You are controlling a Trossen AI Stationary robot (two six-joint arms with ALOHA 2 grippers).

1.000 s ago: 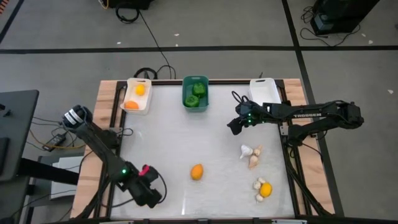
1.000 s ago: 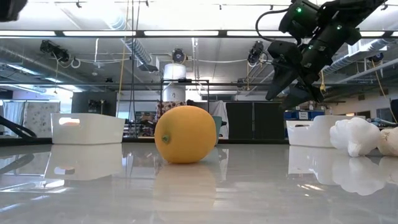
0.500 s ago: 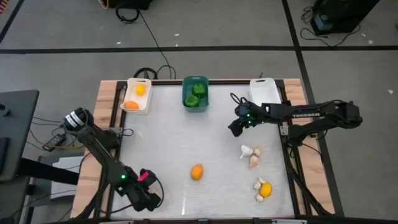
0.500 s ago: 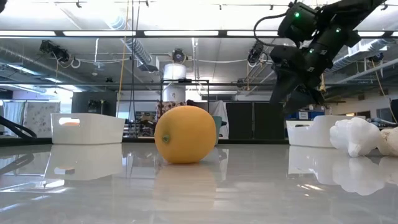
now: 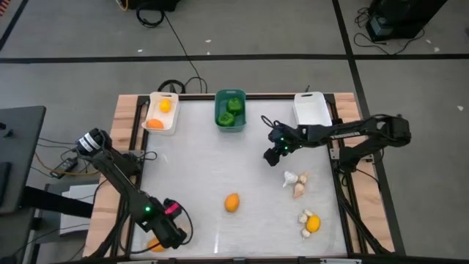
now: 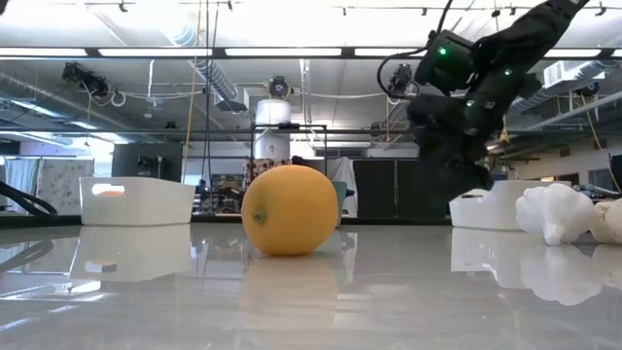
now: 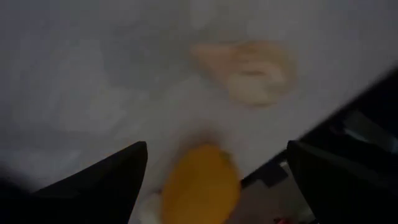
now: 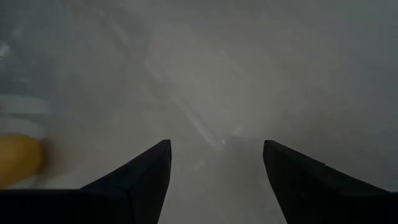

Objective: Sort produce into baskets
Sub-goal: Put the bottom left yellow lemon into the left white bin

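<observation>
My left gripper (image 5: 172, 233) hangs open over the table's near left corner. An orange fruit (image 7: 199, 186) (image 5: 155, 246) shows below it, between the two spread fingers and clear of both; it also shows beside the gripper. My right gripper (image 5: 272, 154) is open and holds nothing, right of the table's middle, just far-left of a heap of garlic bulbs (image 5: 297, 183). Another orange fruit (image 5: 231, 202) lies mid-table near the front. A yellow fruit (image 5: 313, 223) lies among garlic bulbs at the near right.
Three baskets stand along the far edge: a white one (image 5: 161, 114) with a yellow and an orange fruit, a teal one (image 5: 230, 110) with green peppers, and a white one (image 5: 311, 108) at the right. Bare table lies between them and the loose produce.
My right gripper has come down and toward the table's near left, closer to the garlic heap, tipping further downward. Beside my left gripper, which has stayed at the near left corner, an orange fruit has come into view.
</observation>
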